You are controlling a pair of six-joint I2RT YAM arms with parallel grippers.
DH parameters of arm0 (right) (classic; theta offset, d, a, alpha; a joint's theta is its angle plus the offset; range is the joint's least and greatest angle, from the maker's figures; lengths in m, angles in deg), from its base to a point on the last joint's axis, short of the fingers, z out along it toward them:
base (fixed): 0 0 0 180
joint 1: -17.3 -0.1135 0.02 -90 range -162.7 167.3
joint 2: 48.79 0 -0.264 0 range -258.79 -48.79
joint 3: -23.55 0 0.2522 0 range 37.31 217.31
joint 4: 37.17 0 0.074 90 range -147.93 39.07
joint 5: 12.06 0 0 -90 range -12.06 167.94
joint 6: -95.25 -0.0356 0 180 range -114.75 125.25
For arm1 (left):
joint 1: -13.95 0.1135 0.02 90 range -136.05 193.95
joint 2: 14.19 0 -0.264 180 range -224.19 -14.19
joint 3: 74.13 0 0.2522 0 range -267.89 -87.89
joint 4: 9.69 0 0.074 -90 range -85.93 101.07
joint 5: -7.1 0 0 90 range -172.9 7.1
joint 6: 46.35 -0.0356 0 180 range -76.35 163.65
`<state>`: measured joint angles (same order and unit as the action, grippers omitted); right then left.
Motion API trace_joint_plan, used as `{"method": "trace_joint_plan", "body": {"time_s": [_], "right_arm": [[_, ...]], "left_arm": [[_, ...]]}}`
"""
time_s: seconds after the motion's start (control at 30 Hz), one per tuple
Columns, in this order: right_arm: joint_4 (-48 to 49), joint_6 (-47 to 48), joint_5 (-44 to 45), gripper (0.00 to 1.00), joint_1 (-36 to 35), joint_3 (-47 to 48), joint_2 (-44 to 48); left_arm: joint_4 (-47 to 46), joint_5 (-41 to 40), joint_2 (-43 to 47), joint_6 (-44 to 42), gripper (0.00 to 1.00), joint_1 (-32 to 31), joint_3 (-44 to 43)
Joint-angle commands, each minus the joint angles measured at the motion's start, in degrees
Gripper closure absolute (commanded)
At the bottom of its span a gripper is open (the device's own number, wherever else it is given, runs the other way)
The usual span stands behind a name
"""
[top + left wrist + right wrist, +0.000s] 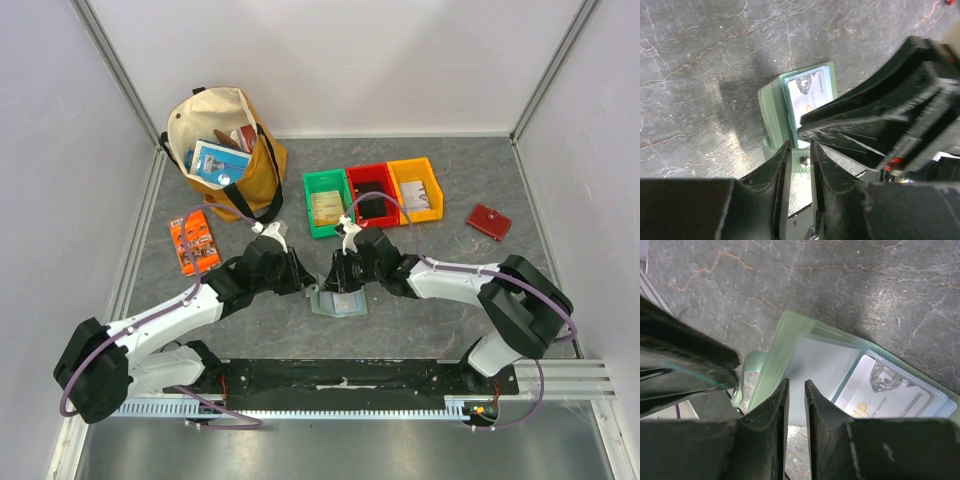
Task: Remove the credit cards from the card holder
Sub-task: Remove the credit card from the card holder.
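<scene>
The pale green card holder (338, 303) lies open on the grey table between my two grippers. A white credit card (810, 95) sits in its blue-green inner pocket, and also shows in the right wrist view (885, 390). My left gripper (306, 282) is at the holder's left edge. Its jaws are nearly together, tips (800, 147) over the green snap tab (801, 161), with nothing visibly pinched. My right gripper (340, 280) is over the holder's far edge. Its jaws (796, 385) are nearly together above the clear pocket and hold nothing.
A tan tote bag (225, 150) with items stands at the back left, an orange packet (194, 243) beside it. Green (326, 203), red (374, 194) and yellow (416, 188) bins sit behind the grippers. A small red wallet (489, 221) lies at the right.
</scene>
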<state>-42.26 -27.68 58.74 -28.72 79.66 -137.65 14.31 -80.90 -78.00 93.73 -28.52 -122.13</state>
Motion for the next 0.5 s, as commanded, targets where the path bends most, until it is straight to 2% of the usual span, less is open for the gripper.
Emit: {"method": "trace_joint_plan", "body": {"time_s": [0.0,0.13,0.47], "right_arm": [[3.98,0.24,-1.79,0.76,-0.12,1.07,-3.94],[5.4,-0.03,-2.42,0.8,-0.3,1.68,-7.46],[6.27,-0.99,-0.05,0.78,-0.3,-0.25,-9.67]], "left_arm": [[-1.54,-1.73,4.39,2.03,0.73,-0.24,-2.06],[-1.54,-0.34,3.79,2.03,0.72,-0.15,-2.58],[-7.95,2.66,-6.49,2.56,0.73,-0.24,-1.62]]}}
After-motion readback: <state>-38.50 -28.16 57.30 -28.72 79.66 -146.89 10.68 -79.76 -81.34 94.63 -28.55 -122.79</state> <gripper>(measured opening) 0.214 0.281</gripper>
